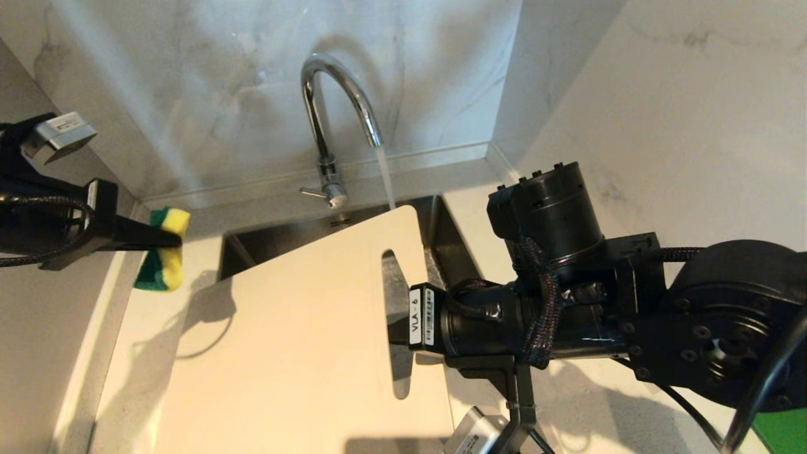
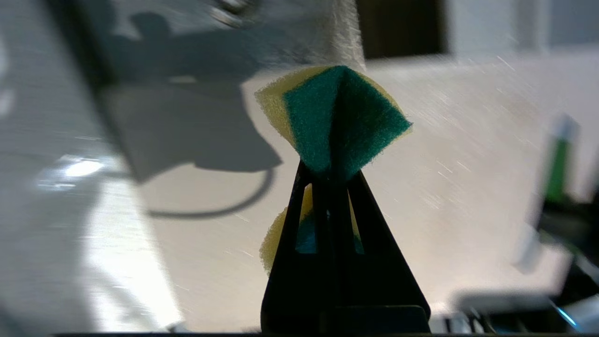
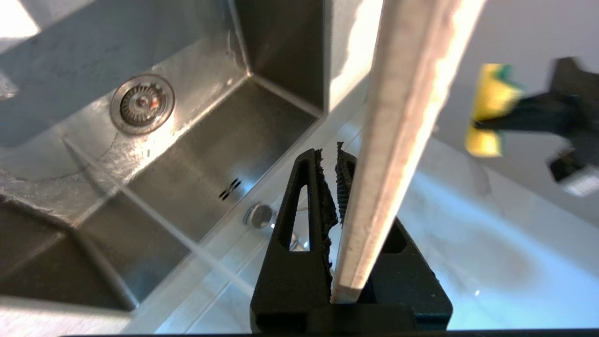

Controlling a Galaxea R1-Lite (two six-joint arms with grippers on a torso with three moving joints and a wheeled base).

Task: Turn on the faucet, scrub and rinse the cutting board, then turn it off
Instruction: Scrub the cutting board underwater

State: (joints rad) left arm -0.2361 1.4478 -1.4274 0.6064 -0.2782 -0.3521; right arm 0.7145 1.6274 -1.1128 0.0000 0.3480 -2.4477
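The chrome faucet (image 1: 328, 113) stands behind the sink, and a stream of water (image 1: 386, 180) runs from its spout past the far corner of the cutting board (image 1: 296, 328). The cream board is held tilted over the sink. My right gripper (image 1: 403, 315) is shut on its edge beside the handle slot; in the right wrist view the board's edge (image 3: 402, 117) is wedged between the right gripper's (image 3: 330, 157) fingers. My left gripper (image 1: 170, 239) hovers left of the board, apart from it, shut on a yellow-and-green sponge (image 1: 161, 249). In the left wrist view the left gripper (image 2: 330, 175) pinches the sponge (image 2: 337, 117) at its middle.
The steel sink (image 3: 187, 154) with its drain (image 3: 142, 104) lies under the board. A pale stone counter (image 1: 145, 353) surrounds it, with marble walls close behind and to the right. A green object (image 1: 785, 429) shows at the lower right corner.
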